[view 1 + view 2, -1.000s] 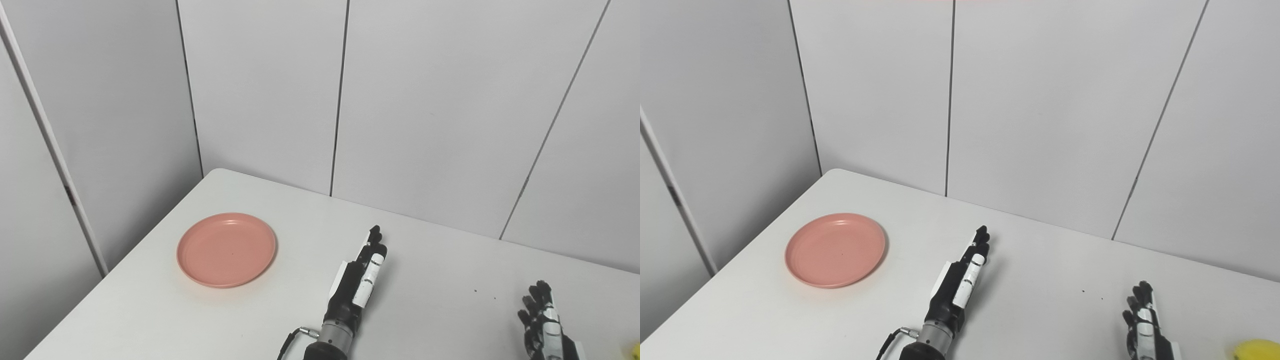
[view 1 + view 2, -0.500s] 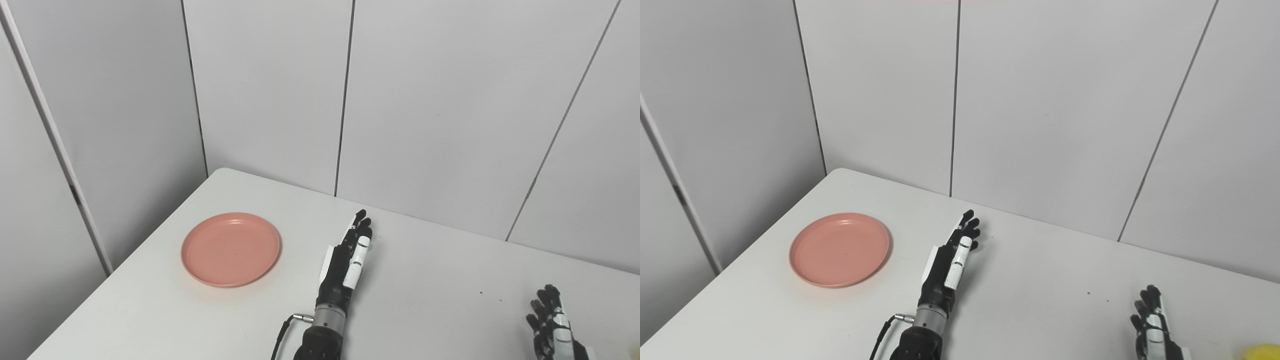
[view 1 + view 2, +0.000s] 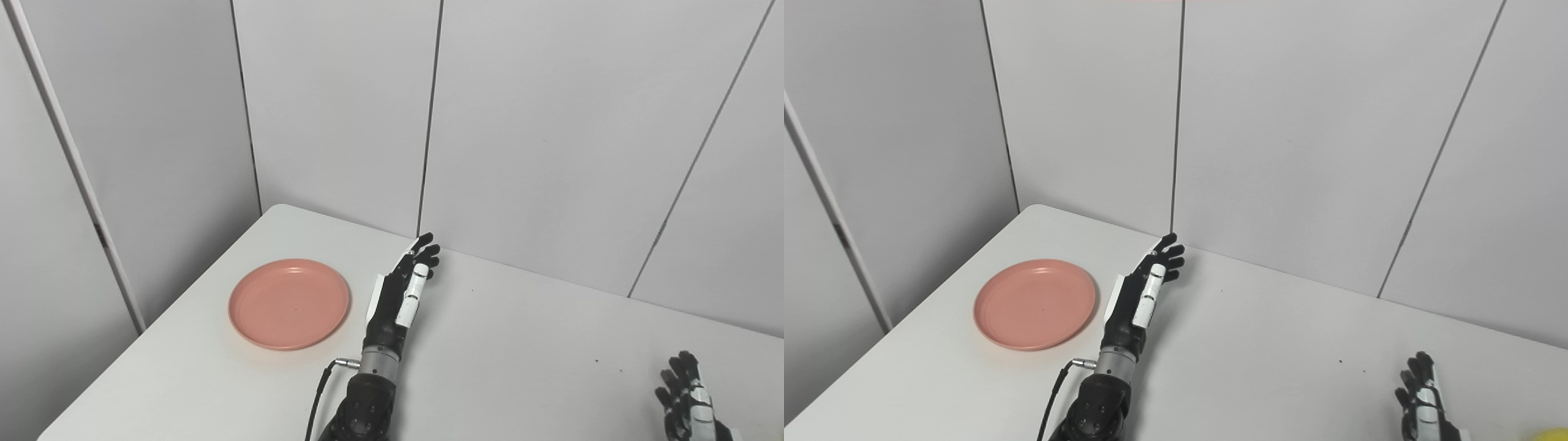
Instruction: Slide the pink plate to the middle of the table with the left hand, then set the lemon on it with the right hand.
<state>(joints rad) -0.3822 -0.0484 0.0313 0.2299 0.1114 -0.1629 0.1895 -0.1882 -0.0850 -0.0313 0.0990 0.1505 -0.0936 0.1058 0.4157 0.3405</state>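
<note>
The white table [image 3: 527, 343] fills the lower part of both views, pushed into a corner of pale wall panels [image 3: 551, 122]. On its left side sits the pink plate [image 3: 289, 303], round and shallow, resting flat near the left edge and well short of the table's middle. Nothing lies on it.

The left hand [image 3: 399, 288] is the nearer of the 2 hands by a wide margin. It is raised just beside the plate's right rim, fingers stretched out and a little spread, pointing toward the back wall, holding nothing. I cannot tell whether it touches the rim; it looks just apart. The plate lies to the hand's left, so the hand is on the wrong side for a push toward the middle. My guess is it must reach over or round the plate to its far-left rim and draw it rightward, or else hook the rim from where it is.

The right hand [image 3: 1424, 398] waits low at the right edge of the table, fingers apart and empty, well away from the plate.

The lemon [image 3: 1549, 435] shows only as a yellow sliver at the bottom right corner of the right eye view, just beside that hand.
</note>
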